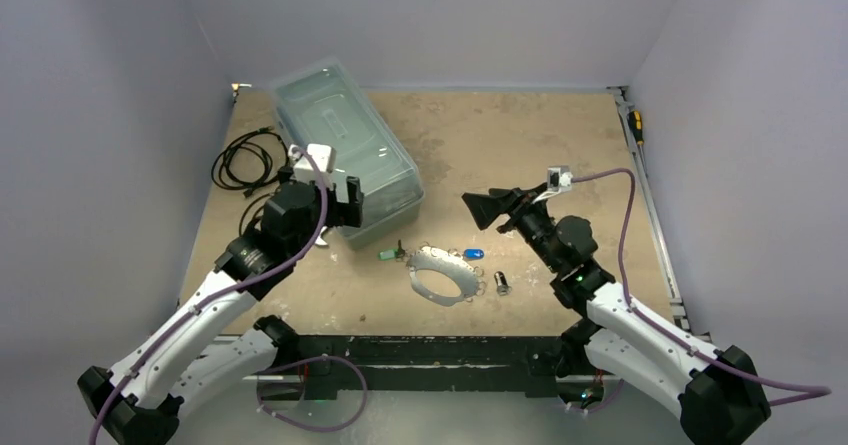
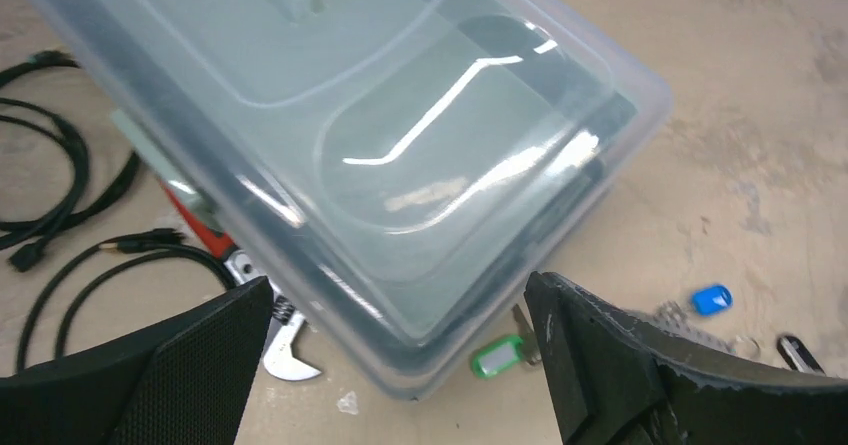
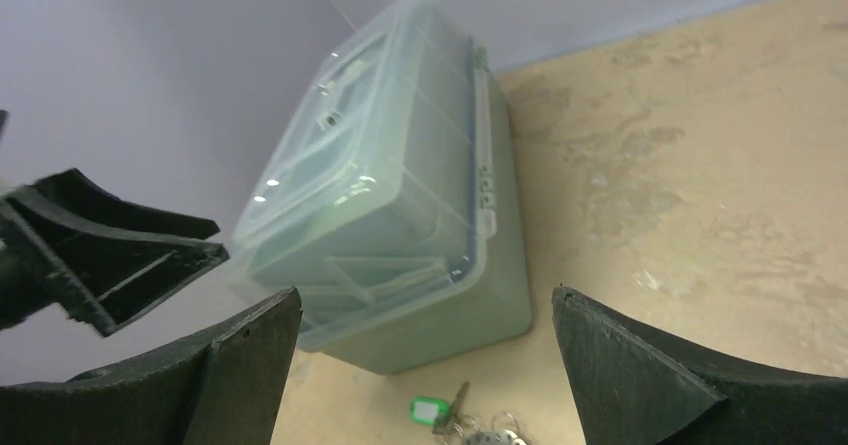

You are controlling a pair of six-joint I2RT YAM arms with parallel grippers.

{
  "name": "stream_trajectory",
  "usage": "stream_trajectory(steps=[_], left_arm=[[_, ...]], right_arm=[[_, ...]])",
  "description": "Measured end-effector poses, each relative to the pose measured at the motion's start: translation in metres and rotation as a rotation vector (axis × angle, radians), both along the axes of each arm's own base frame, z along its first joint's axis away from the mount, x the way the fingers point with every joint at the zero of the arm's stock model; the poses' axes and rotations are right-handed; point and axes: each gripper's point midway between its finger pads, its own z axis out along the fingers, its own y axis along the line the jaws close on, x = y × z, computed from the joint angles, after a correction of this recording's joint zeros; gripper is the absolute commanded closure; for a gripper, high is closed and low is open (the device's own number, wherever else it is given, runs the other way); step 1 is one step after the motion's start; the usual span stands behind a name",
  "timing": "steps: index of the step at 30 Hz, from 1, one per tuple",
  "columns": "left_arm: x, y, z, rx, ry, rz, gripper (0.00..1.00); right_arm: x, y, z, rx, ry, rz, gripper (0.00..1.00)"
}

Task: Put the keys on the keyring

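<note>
Soft, even light falls from above; the table (image 1: 520, 135) is bright, darker along its near edge. Shadows are faint. White glare streaks cross the box lid (image 2: 420, 135), blurred in the left wrist view. From the top, the keys (image 1: 475, 254) look tiny and soft.

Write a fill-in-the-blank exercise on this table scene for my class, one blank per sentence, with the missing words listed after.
1. The left gripper and the right gripper both stand ___, holding nothing.
2. The key nearest the clear box has a ___ head.
3. The coiled cables beside the box are ___ in colour.
4. In the top view, the dark and silver key lies to the ___ of the keyring.

Missing words: open; green; black; right.
</note>
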Motion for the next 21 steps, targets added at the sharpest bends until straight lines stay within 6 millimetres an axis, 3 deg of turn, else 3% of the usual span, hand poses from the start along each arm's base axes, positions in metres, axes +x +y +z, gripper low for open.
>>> stream_trajectory(steps=[6, 12, 21], left_arm=[[-0.005, -0.036, -0.011, -0.012, 0.077, -0.191, 0.01], [-0.017, -0.068, -0.005, -0.07, 0.084, -0.379, 0.04], [-0.042, -0.099, 0.002, -0.117, 0.086, -0.571, 0.11]], right_arm=[[0.005, -0.006, -0.032, -0.098, 0.15, -0.046, 0.01], [0.004, -0.018, -0.037, -0.16, 0.224, -0.097, 0.01], [-0.014, -0.03, -0.058, -0.245, 0.297, -0.092, 0.01]])
